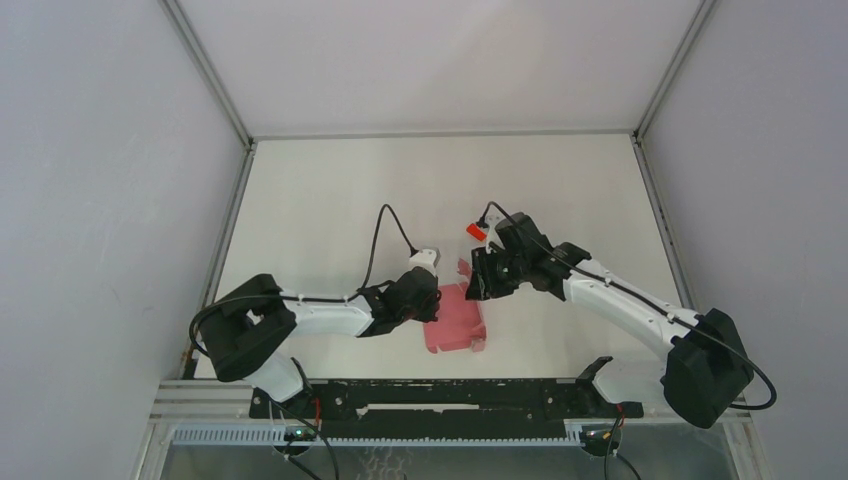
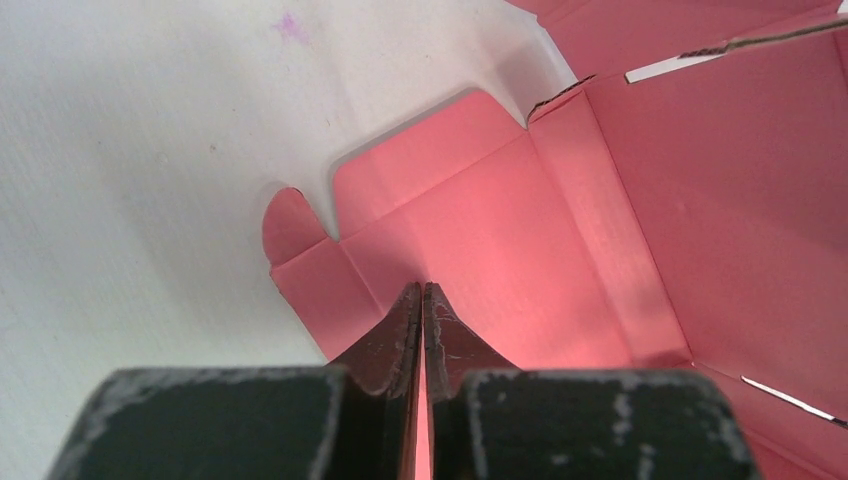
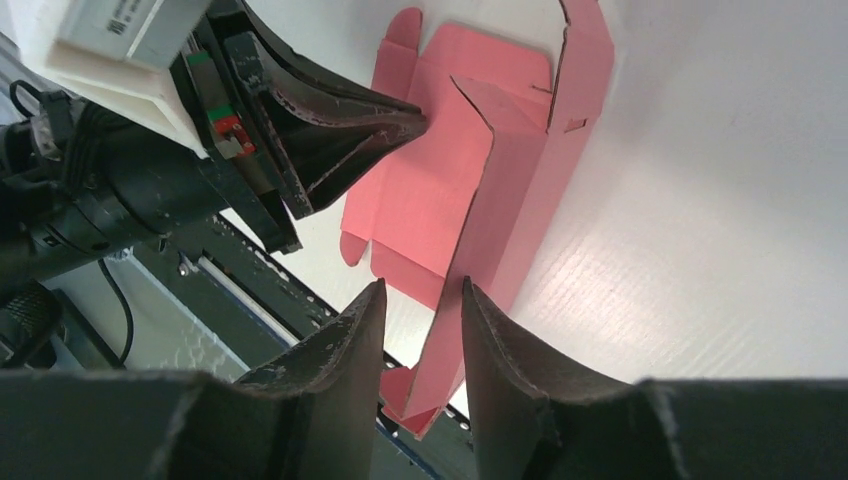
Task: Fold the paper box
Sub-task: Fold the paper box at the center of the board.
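The pink paper box [image 1: 455, 320] lies partly folded on the white table, near the front edge. Its inside faces up, with one long side panel raised. My left gripper [image 1: 428, 300] is shut, with its tips [image 2: 422, 290] pressed down on the box's flat panel [image 2: 500, 230]. It also shows in the right wrist view [image 3: 418, 120], touching the pink card. My right gripper [image 1: 478, 282] is open at the box's far end. The raised side panel [image 3: 500, 210] stands in the gap between its fingers [image 3: 422, 290], which do not clamp it.
A black rail [image 1: 440, 395] runs along the table's near edge, just past the box. A small red block [image 1: 476, 231] sits by the cable at the right wrist. Metal frame bars [image 1: 240, 200] border the table left and right.
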Action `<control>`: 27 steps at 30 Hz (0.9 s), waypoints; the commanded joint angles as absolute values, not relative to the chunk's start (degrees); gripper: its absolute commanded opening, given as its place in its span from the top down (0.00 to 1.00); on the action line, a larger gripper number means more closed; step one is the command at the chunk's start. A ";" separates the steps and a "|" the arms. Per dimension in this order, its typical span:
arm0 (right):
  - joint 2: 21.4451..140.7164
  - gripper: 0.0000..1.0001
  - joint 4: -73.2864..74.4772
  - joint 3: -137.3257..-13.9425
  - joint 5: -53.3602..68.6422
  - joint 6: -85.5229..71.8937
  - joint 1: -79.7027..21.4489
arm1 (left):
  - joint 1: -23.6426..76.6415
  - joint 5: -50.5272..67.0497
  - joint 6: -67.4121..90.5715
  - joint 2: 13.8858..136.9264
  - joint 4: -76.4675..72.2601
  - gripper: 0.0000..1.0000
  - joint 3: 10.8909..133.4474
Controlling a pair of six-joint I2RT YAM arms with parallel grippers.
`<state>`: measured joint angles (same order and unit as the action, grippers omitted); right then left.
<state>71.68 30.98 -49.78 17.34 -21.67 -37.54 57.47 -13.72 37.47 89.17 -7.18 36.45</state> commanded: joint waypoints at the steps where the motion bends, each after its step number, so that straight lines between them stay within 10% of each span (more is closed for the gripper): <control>1: 70.98 0.58 27.21 -48.10 19.80 -23.15 -37.18 | 57.48 -12.09 36.55 90.95 -3.12 0.93 36.21; 27: 73.91 0.63 24.70 -46.58 18.57 -23.76 -38.26 | 57.48 -11.78 36.56 91.35 -3.16 0.93 36.36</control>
